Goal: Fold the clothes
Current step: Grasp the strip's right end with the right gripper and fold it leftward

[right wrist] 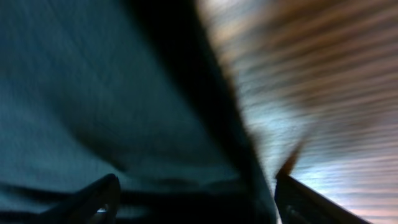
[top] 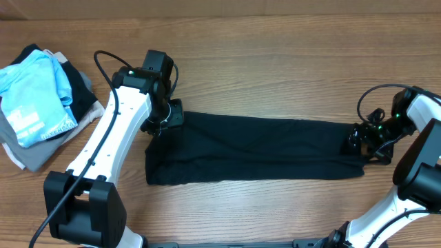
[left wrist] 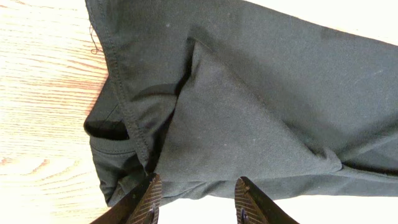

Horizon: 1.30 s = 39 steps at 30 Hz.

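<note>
a long black cloth [top: 255, 148] lies flat in the middle of the wood table [top: 275, 41], stretched from 9 o'clock to 3 o'clock. the left gripper [top: 162, 124] sits at the cloth's 10 o'clock corner, fingers spread, pinching nothing. the right gripper [top: 358, 141] is at the 3 o'clock end, fingers spread wide over the cloth. a pile of clothes [top: 41, 103] sits far out at 9 o'clock.

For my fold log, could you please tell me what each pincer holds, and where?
Nothing: left pincer and right pincer stand open over the black garment.
</note>
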Each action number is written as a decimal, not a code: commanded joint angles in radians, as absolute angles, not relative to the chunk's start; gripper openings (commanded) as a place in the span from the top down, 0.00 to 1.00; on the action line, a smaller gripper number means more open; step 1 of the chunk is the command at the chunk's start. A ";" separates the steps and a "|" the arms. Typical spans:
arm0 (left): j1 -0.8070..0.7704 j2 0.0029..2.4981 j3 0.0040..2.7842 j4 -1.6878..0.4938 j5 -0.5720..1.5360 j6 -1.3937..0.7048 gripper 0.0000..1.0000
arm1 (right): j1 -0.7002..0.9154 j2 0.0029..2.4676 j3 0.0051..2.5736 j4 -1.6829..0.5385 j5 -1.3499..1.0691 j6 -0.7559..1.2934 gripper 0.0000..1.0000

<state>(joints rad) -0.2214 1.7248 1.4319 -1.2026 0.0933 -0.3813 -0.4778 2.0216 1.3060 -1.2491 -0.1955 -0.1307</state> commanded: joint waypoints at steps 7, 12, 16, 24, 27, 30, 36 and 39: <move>-0.223 1.711 1.430 -1.205 0.101 -0.352 0.59 | -0.453 2.013 1.285 -1.243 -0.241 -0.126 0.96; -0.207 1.709 1.445 -1.206 0.102 -0.352 0.62 | -0.458 2.013 1.399 -1.253 -0.221 -0.086 0.96; -0.162 1.692 1.460 -1.214 0.118 -0.352 0.61 | -0.469 2.013 1.551 -1.316 -0.157 0.001 0.96; -0.064 1.683 1.460 -1.201 0.264 -0.356 0.47 | -0.272 2.000 1.641 -1.427 -0.078 -0.004 0.96; -0.064 1.683 1.460 -1.200 0.263 -0.356 0.43 | -0.113 2.000 1.641 -1.430 -0.052 -0.003 0.96; -0.064 1.683 1.460 -1.201 0.263 -0.356 0.43 | 0.014 2.000 1.641 -1.423 -0.053 0.005 0.96; -0.064 1.683 1.460 -1.208 0.263 -0.355 0.44 | 0.215 2.001 1.640 -1.423 -0.054 0.055 0.96; -0.064 1.683 1.460 -1.208 0.263 -0.355 0.44 | 0.273 2.001 1.640 -1.428 -0.053 0.062 0.96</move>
<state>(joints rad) -0.0639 1.7126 1.4353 -1.2057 0.2512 -0.3634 0.2207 2.0205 1.6253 -1.4254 -0.0578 0.0338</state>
